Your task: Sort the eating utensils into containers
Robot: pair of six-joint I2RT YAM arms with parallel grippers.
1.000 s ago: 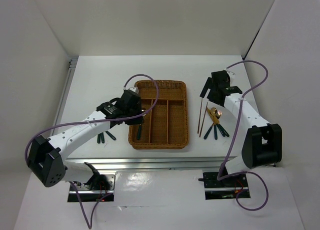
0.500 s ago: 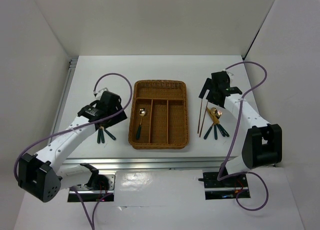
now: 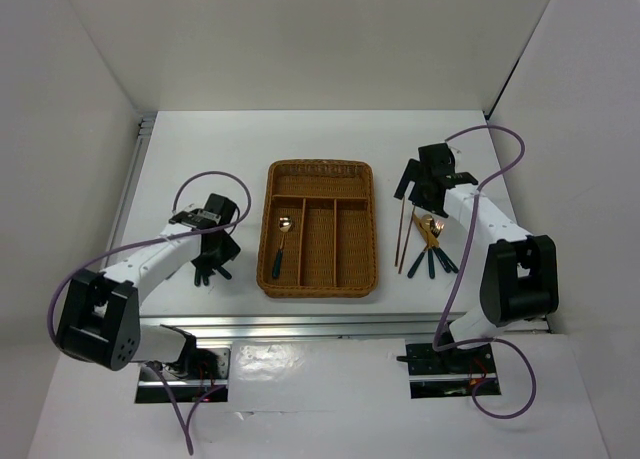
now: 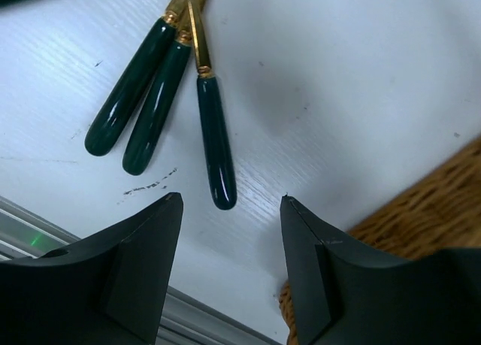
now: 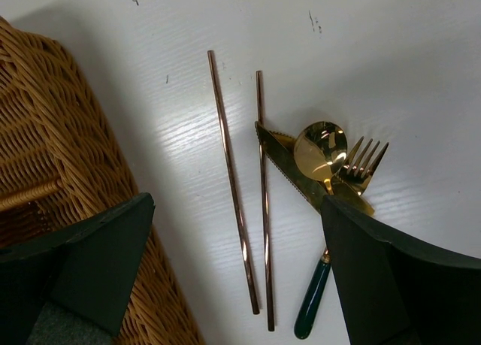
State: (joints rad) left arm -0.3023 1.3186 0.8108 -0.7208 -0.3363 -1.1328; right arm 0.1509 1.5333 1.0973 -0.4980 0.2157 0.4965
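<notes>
The brown wicker tray (image 3: 320, 169) stands mid-table, with one gold-headed spoon (image 3: 280, 241) in its left long slot. My left gripper (image 3: 212, 251) is open and empty, just above a small pile of dark-handled utensils (image 3: 210, 271) left of the tray; the left wrist view shows three handles (image 4: 214, 146) beyond my fingertips. My right gripper (image 3: 412, 184) is open and empty over two reddish-brown chopsticks (image 3: 403, 234). In the right wrist view the chopsticks (image 5: 239, 187) lie between my fingers, beside a gold knife (image 5: 289, 168), spoon (image 5: 321, 151) and fork (image 5: 364, 161).
The tray's wicker edge shows in the left wrist view (image 4: 421, 202) and in the right wrist view (image 5: 52, 127). A metal rail (image 3: 320, 324) runs along the table's near edge. White walls enclose the table on three sides.
My left arm has drawn back from over the tray's left slot to the utensils left of the tray, leaving the spoon in the slot. The right gripper has shifted slightly.
</notes>
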